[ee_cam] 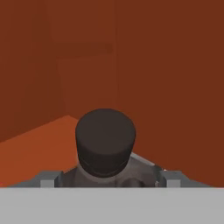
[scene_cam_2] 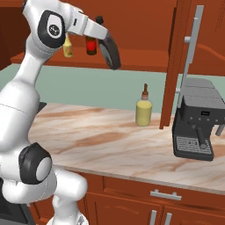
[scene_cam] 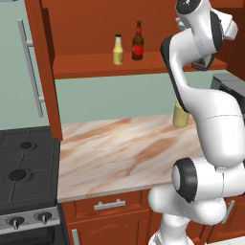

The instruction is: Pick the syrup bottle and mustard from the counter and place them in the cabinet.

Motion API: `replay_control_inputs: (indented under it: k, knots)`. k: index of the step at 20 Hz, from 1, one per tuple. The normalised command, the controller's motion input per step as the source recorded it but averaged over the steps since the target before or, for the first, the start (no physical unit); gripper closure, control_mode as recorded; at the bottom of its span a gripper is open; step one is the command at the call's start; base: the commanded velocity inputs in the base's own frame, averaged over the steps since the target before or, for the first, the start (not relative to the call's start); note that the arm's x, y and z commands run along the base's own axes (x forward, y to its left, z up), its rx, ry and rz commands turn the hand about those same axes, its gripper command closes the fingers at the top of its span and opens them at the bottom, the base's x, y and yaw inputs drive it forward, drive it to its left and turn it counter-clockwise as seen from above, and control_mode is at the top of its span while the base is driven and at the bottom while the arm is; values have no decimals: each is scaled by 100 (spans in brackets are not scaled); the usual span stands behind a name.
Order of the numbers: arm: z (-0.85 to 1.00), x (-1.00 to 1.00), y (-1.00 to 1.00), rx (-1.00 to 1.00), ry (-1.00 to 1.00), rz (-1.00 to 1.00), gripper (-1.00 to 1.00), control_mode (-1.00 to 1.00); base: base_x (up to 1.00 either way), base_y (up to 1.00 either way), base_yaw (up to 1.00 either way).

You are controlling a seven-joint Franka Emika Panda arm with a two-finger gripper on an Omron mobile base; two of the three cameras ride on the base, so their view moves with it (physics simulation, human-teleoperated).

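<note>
Cabinet (ee_cam: 175,65) back corner near | syrup bottle (ee_cam: 105,142) between gripper (ee_cam: 107,180) jaws

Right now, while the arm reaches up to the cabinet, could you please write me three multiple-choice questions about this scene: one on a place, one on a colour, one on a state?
1. Where does the big dull-yellow bottle stand?
A. on the counter
B. in a drawer
C. on the floor

2. What colour is the label of the slim brown bottle?
A. white
B. red
C. blue

3. How does the mustard sit on the cabinet shelf?
A. lying flat
B. upside down
C. upright

Answers: 1 A, its base rests on the marbled top; 2 B, a red band shows around its middle; 3 C, its cap points straight up.
</note>
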Motion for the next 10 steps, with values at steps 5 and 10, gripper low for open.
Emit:
replay_control_inputs:
  k: [5,10]
  knots:
    - [-10,1,0,0,0,0,100,-100,0,0,0]
    - [0,16,0,0,0,0,100,-100,0,0,0]
